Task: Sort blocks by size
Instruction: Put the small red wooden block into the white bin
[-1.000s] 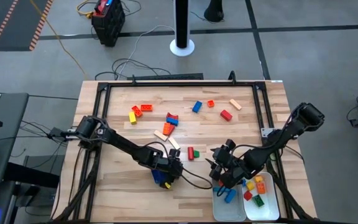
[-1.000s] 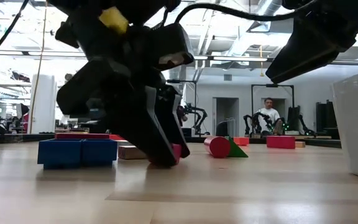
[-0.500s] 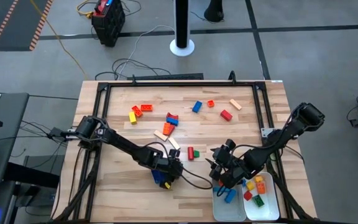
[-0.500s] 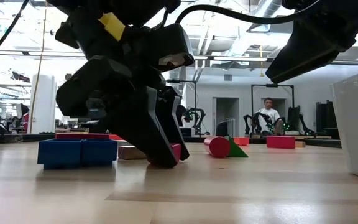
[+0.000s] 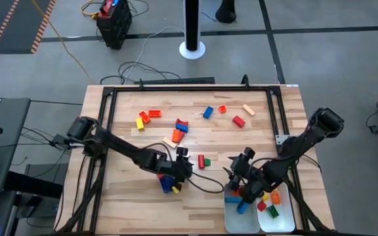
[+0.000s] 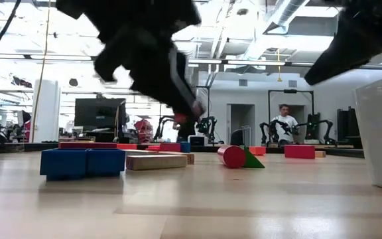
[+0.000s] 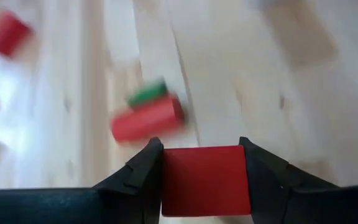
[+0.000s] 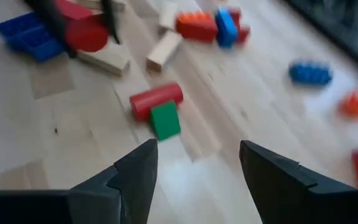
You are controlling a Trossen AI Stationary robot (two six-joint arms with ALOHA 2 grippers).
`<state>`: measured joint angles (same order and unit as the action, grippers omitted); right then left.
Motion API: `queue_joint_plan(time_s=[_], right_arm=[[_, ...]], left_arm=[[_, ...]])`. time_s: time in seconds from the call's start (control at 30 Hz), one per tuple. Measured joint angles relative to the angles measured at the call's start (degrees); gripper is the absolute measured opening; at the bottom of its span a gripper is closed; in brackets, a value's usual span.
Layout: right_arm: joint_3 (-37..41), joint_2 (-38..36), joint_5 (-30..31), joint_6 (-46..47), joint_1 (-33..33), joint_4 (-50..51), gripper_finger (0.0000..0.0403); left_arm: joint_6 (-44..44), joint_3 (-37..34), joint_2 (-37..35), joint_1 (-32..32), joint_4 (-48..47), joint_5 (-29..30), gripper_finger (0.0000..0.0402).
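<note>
My left gripper [image 7: 199, 149] is shut on a small red block [image 7: 205, 180] and hangs above the table's middle [image 5: 182, 160], raised in the low view [image 6: 190, 119]. Below it lie a long blue block [image 6: 83, 161] and a tan block [image 6: 158, 160]. A red block [image 5: 201, 160] with a green one [image 8: 156, 99] lies flat between the two grippers. My right gripper [image 8: 197, 149] is open with nothing between its fingers, by the white trays' far edge [image 5: 236, 176]. My left gripper pinches the red block by two opposite sides [image 7: 166, 180] between its two fingers. The fingers slant down from the table's left. The block is lifted clear of the table.
Two white trays [image 5: 231, 223] at the near right hold several blocks. More blocks lie scattered toward the far edge: orange [image 5: 151, 115], yellow [image 5: 140, 123], a red-and-blue cluster [image 5: 180, 126], blue [image 5: 207, 113], tan [image 5: 249, 110], red [image 5: 238, 121]. Bare wood lies at the near left.
My left gripper has risen from the tabletop and tipped, carrying the small red block up with it. The block, which rested on the wood beside the blue and tan blocks, now hangs clear of the table.
</note>
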<state>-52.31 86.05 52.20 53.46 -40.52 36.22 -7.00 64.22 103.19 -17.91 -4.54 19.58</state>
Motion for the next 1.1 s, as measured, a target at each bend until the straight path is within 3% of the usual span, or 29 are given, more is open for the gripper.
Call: queue_joint_plan(time_s=[0.3,0.43,0.53,0.83,1.1], right_arm=[[0.0,6.51,2.39,-38.5,-3.05,-23.79,0.0219],[-1.18,8.96,2.8,-54.95,-3.37,-30.63,0.0211],[-3.84,10.32,6.83,-59.84,-3.35,-30.61,0.0213],[-13.13,16.34,7.37,-77.84,-1.02,-27.99,0.0219],[-15.89,17.37,5.72,-79.46,-0.22,-25.26,0.0219]], left_arm=[[-2.6,-3.09,-0.91,1.15,21.96,-14.87,0.0163],[0.57,-3.49,-0.93,1.64,24.05,-17.1,0.0171],[2.68,-3.49,-0.93,1.92,24.13,-18.19,0.0184],[10.19,-3.51,-0.93,2.92,25.49,-20.26,0.0169],[12.21,-3.51,-0.95,2.99,26.96,-23.07,0.0175]])
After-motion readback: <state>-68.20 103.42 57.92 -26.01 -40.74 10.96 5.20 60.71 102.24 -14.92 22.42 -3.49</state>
